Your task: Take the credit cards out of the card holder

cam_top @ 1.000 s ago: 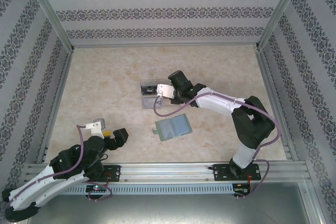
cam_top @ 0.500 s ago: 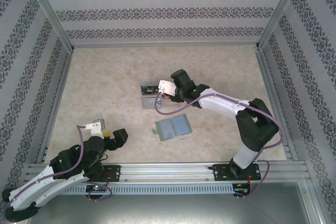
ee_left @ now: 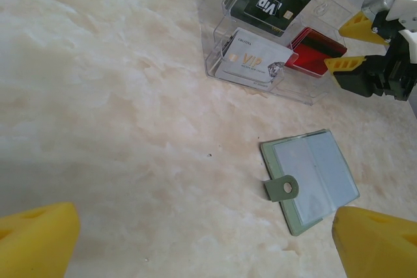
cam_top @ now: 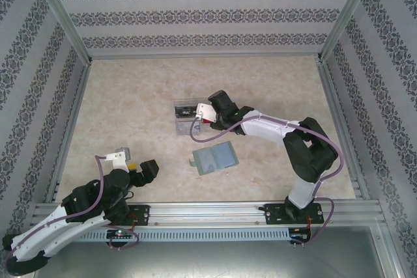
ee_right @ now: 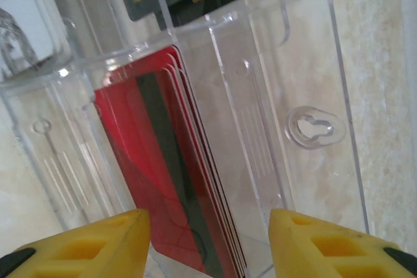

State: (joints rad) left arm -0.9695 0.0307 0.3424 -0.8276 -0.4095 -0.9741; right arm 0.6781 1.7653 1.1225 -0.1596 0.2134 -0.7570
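The card holder (cam_top: 215, 158) lay unfolded and flat near the middle of the table (cam_top: 130, 96), pale inner face up and clasp tab (ee_left: 281, 189) pointing toward 9 o'clock in the left wrist view. No card was visible in its pockets, so it was judged to be emptied.

The clear tray (cam_top: 186, 122) stood at 11 o'clock from the holder. The red credit cards (ee_right: 163, 180) stood on edge as a stack in one compartment. A dark VIP card (ee_left: 268, 1) and a white VIP card (ee_left: 253, 60) occupied adjacent compartments, presumably to keep card types sorted.

The right gripper (ee_right: 208, 245) was positioned above the red compartment, at the tray's 3 o'clock side in the top view. Its fingers (ee_right: 98, 242) stood partly apart, straddling the stack without pinching it. This posture was judged consistent with a release into the slot.

The left gripper (cam_top: 140, 170) rested at 9 o'clock from the holder, near its base. Its fingers (ee_left: 36, 239) were spread fully and held nothing, keeping the work area unobstructed.
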